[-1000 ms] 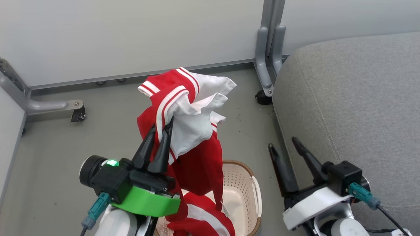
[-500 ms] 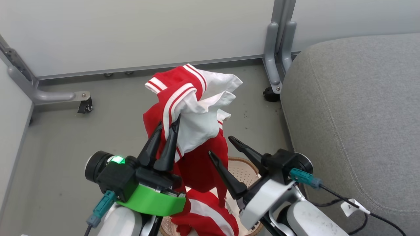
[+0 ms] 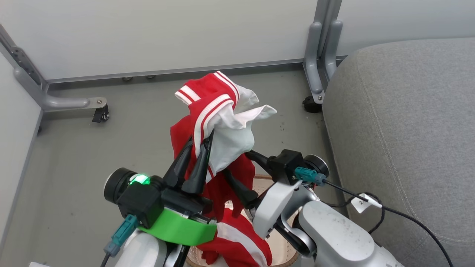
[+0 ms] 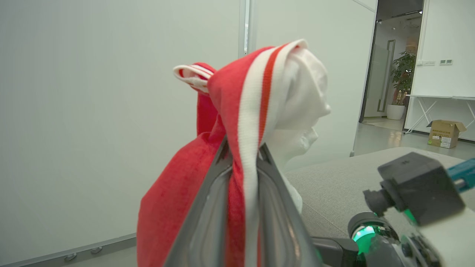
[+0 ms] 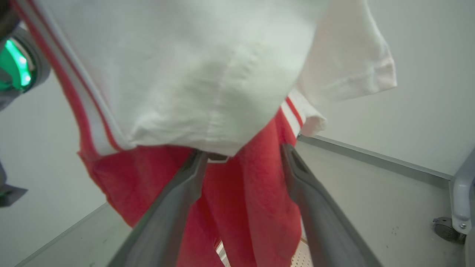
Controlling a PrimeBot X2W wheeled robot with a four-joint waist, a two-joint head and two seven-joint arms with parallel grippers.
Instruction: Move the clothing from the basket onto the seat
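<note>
Head view: my left tool point(image 3: 202, 135) is almost closed and pinches the jersey point(image 3: 222, 122) by its red and white striped trim. The jersey is held up high over the basket point(image 3: 264, 178). Its white sleeve flops over the top and its red part hangs down. The basket sits on the grey floor point(image 3: 111, 155), close to me, just beside the big grey seat point(image 3: 408, 129). A small red piece point(image 3: 237, 241) with a wide white band lies in the basket, partly draped over its near rim. I cannot tell if the hanging jersey touches it.

My right tool point(image 3: 236, 161) is wide open and holds nothing. It reaches in from the seat side, with its two dark fingers on either side of the hanging red cloth, under the white sleeve.

In the left wrist view, my left tool point(image 4: 243, 146) has the striped trim squeezed between its fingers, and the jersey point(image 4: 222, 92) bunches up above them in front of a pale wall point(image 4: 74, 111). The seat point(image 4: 334, 185) is low on the right.

In the right wrist view, my right tool point(image 5: 244, 152) has its fingers spread apart, and the red cloth of the jersey point(image 5: 204, 74) hangs between them
</note>
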